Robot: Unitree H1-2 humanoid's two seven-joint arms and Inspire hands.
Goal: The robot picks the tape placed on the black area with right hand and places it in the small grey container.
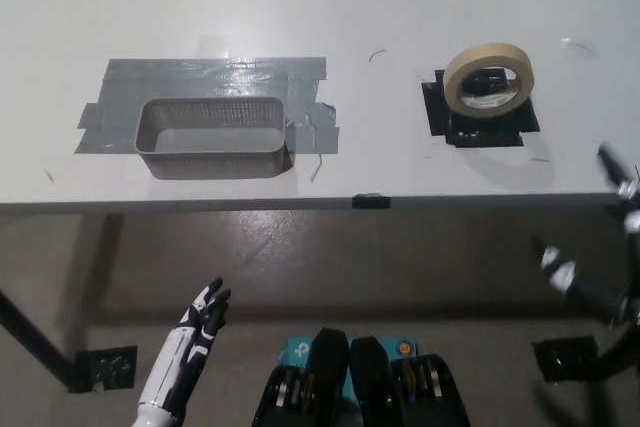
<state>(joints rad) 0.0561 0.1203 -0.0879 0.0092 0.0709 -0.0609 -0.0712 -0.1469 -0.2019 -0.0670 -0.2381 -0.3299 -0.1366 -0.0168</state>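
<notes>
The surface (pixel 320 7) is pale and wide, its front edge running across the middle of the view, with floor below. On its left part sits a patch of grey tape, and on that patch the small grey container (pixel 212 137) — a mesh-walled basket, open at the top, with nothing in it that I can see. On the right part is the black area (pixel 478 119), and on it the tape (pixel 488 80), a tan roll standing tilted rather than lying flat, its open core facing partly toward the camera. Roll and container are well apart.

The right hand (pixel 600 267) is at the far right edge, raised above the level of the surface and clear of the roll; its fingers are spread and it holds nothing. The left hand (pixel 205 315) rests at lower left, off the surface, fingers apart, also holding nothing.

The roll looks light and stiff — a ring that should keep its shape under a squeeze. Its outer face is likely smooth, and standing as it does it may tip or roll if nudged. The surest hold is probably across the ring wall: fingers inside the core, thumb on the outside, near the top.
</notes>
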